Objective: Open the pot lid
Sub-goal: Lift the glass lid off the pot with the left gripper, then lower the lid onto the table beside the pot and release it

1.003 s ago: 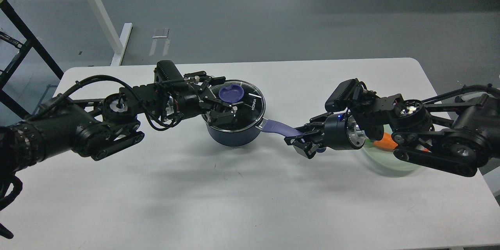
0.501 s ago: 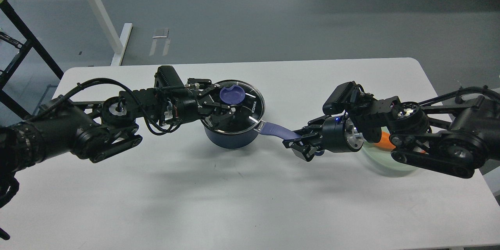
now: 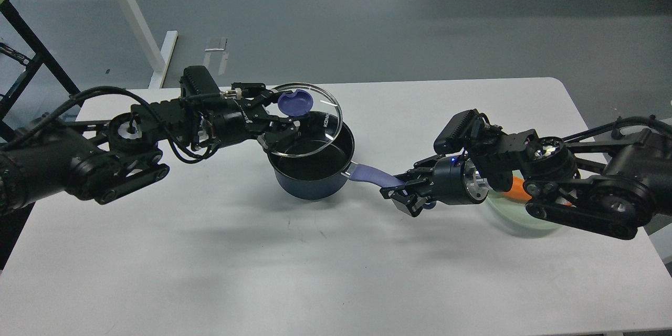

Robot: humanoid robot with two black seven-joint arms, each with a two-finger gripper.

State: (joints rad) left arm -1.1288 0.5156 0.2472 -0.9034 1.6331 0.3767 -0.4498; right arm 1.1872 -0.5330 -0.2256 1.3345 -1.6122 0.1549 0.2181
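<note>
A dark blue pot [image 3: 314,167] stands on the white table [image 3: 262,252], its purple handle [image 3: 374,174] pointing right. My left gripper [image 3: 277,113] is shut on the purple knob [image 3: 294,103] of the glass lid [image 3: 310,121] and holds the lid tilted, lifted above the pot's left rim. The pot's dark inside shows under it. My right gripper [image 3: 402,191] is shut on the end of the pot handle.
A clear green bowl [image 3: 517,218] with an orange carrot [image 3: 520,190] stands at the right, partly hidden behind my right arm. A white desk leg [image 3: 137,21] and a black frame stand on the floor beyond the table's far left.
My left gripper has closed on the knob, then lifted the lid up and to the left off the pot. My right gripper has stayed on the handle.
</note>
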